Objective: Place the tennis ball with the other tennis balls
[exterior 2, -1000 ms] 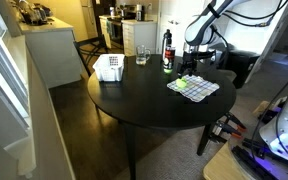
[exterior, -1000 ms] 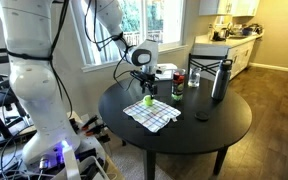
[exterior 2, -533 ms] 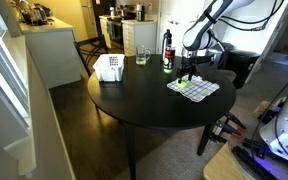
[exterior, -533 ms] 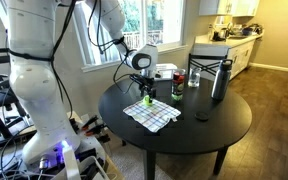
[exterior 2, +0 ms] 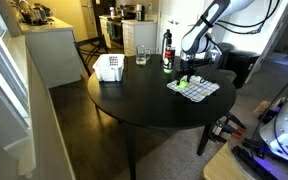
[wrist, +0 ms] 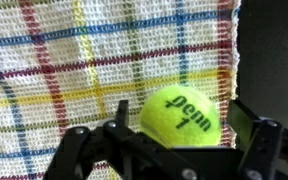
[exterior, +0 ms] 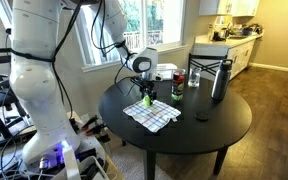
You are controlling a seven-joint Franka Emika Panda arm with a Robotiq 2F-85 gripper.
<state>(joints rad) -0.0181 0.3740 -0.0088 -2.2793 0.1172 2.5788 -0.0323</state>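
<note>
- Tennis ball (wrist: pixel 181 112): rests on the checkered cloth (wrist: pixel 74 60), near one corner. The cloth lies on the round black table (exterior: pixel 224 125) and probably keeps the ball from rolling.
- Gripper (wrist: pixel 184 125): directly above the ball, jaws spread wide, one finger on each side. The ball is straddled, not clamped — the wrist view shows a narrow gap on both sides.
- Reason for the pose: a centred straddle should let both fingers meet the ball at its widest part on closing, so it is less likely to squirt out.
- Markings: "penn" and the numeral "1", black, on the ball. No other writing is legible.
- Destination: what looks like another tennis ball is in the clear tube on the table. A white basket (exterior 2: pixel 108 68) stands far left of the cloth in an exterior view, well apart — its contents are too small to tell.
</note>
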